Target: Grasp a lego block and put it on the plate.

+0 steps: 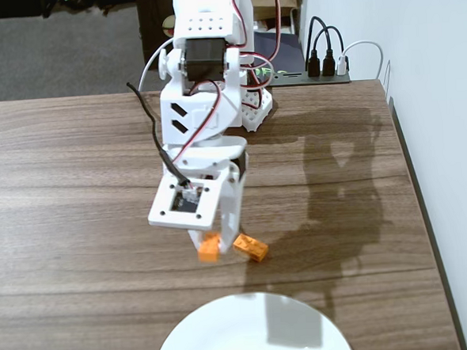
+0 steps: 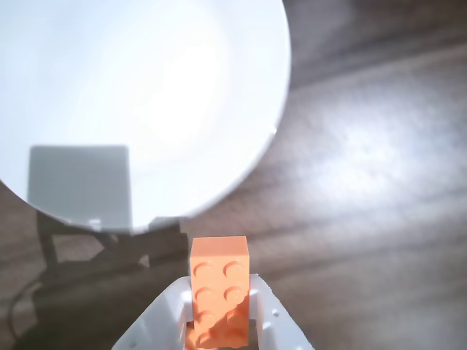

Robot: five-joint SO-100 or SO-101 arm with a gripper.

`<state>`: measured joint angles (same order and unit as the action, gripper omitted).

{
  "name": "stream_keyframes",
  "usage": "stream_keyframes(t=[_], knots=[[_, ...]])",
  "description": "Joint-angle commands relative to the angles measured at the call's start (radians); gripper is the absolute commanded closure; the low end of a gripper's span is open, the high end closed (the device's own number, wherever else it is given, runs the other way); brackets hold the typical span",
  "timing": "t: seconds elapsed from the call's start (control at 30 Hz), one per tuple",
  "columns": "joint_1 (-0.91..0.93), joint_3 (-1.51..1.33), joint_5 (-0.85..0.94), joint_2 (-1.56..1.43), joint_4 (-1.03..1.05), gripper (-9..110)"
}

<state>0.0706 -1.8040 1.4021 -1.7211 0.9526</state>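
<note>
My white gripper [image 1: 213,238] is shut on an orange lego block [image 1: 209,247], which hangs just above the wooden table. In the wrist view the block [image 2: 220,288] stands studs-up between the two white fingers [image 2: 271,321], its far end sticking out toward the plate. A second orange brick [image 1: 251,247] lies on the table just right of the held one. The white plate [image 1: 251,332] sits at the table's near edge, below the gripper in the fixed view; in the wrist view the plate [image 2: 146,102] fills the upper left, a short way past the block.
The arm's base [image 1: 253,102] stands at the table's back with red and white cables. A power strip with plugs [image 1: 326,66] lies at the back right by the wall. The table's right edge [image 1: 418,203] runs close to the wall.
</note>
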Motion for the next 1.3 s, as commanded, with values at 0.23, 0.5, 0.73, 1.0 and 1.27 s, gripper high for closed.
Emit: stream_keyframes(t=[0.23,0.5,0.73,1.0,1.27], knots=[[-0.064,0.307,-0.075,0.236,0.034,99],[-0.074,0.457,-0.158,0.411,0.044,99],[-0.084,0.58,-0.253,0.517,0.072,99],[-0.104,0.612,-0.255,0.548,0.086,99],[-0.11,0.612,-0.137,0.563,0.112,99]])
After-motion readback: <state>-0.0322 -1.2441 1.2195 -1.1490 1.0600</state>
